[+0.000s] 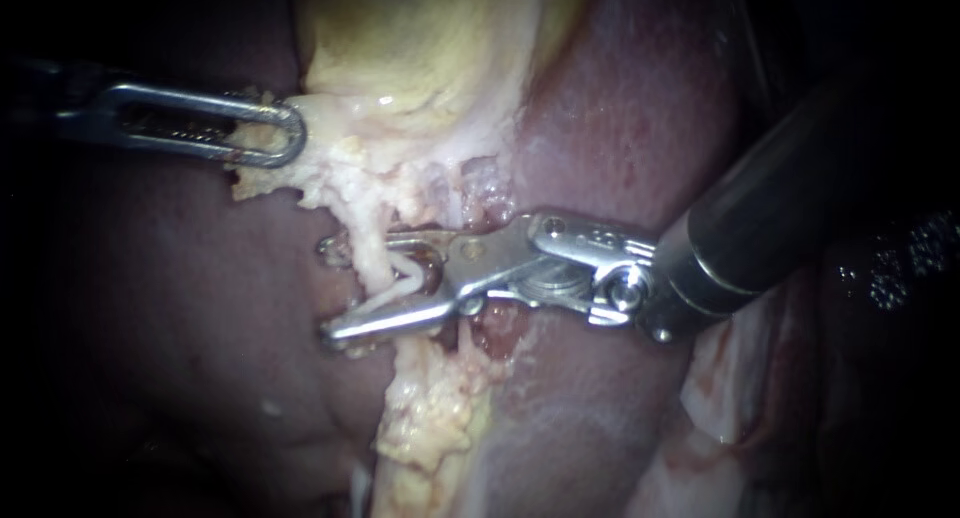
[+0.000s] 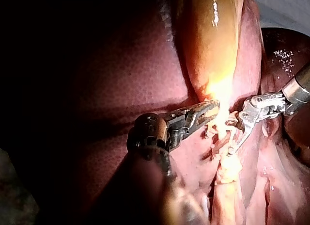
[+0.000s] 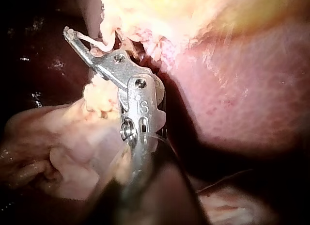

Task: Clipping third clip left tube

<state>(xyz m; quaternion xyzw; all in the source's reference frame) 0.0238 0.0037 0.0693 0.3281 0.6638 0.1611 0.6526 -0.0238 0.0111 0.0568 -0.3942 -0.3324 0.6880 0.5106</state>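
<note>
Right instrument [image 1: 325, 288] has its jaws apart astride the tube [image 1: 372, 228], holding a white clip [image 1: 400, 278] around it; left instrument [image 1: 290, 138], above-left of the tube, pinches pale tissue [image 1: 262, 178] below the gallbladder [image 1: 430, 48]; liver [image 1: 620, 128] flanks the tube.

At upper left my left instrument [image 1: 296, 143] is showing slotted silver jaws; my right instrument [image 1: 328, 290] is showing screw-pinned steel and a dark glossy shaft.
</note>
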